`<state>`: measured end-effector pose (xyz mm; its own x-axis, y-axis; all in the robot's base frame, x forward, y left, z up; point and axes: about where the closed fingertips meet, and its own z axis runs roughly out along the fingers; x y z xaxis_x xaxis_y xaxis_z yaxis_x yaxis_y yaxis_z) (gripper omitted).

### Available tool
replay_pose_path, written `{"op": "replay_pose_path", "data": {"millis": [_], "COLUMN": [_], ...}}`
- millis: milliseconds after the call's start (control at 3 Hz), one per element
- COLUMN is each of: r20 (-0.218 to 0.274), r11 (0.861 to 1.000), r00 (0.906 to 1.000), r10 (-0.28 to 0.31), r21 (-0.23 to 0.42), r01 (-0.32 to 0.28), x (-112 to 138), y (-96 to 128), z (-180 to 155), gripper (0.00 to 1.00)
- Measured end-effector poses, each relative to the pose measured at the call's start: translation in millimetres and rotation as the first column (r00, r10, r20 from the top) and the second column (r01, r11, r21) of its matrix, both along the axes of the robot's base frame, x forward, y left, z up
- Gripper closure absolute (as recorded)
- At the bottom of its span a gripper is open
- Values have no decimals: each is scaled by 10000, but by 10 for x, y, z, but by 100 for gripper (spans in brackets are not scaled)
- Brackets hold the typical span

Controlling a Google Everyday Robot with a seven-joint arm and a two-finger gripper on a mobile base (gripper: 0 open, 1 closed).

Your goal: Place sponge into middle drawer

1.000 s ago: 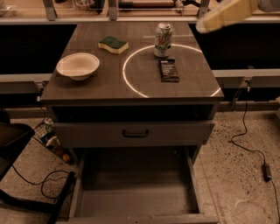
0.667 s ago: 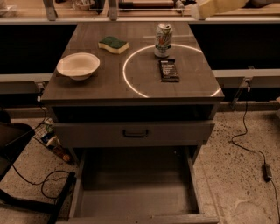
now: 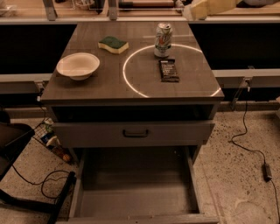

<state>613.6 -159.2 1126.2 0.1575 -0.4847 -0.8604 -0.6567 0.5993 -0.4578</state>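
Observation:
The sponge, yellow with a dark green top, lies on the cabinet top at the back left, behind the white bowl. The middle drawer is pulled out wide at the bottom of the cabinet, and its grey floor is bare. My gripper shows as a cream-coloured part at the top edge, beyond the back right of the cabinet top. It is well apart from the sponge.
A soda can stands at the back centre, with a dark snack bar lying in front of it. Another drawer with a grey front and dark handle is slightly open above. Cables lie on the floor to the right, and a dark chair base stands to the left.
The cream-coloured arm has moved up and to the left along the top edge, so less of it shows. The things on the cabinet have not moved.

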Motion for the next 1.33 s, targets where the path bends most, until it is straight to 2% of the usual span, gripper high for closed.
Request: {"op": "replay_pose_path", "data": {"millis": [333, 667, 1000, 1333], "r20": [-639, -1652, -2019, -2181], "r11": [9995, 9950, 9928, 9932], "r00": [9974, 9820, 9727, 9690], "r10": [322, 913, 1146, 1161], "r21": [2, -255, -98, 160], "r01": [-323, -968, -1190, -1154], "x": [286, 676, 965, 1581], "y": [406, 1060, 1392, 2025], "z": [-308, -777, -1026, -1365], "gripper": [0, 0, 0, 0]}}
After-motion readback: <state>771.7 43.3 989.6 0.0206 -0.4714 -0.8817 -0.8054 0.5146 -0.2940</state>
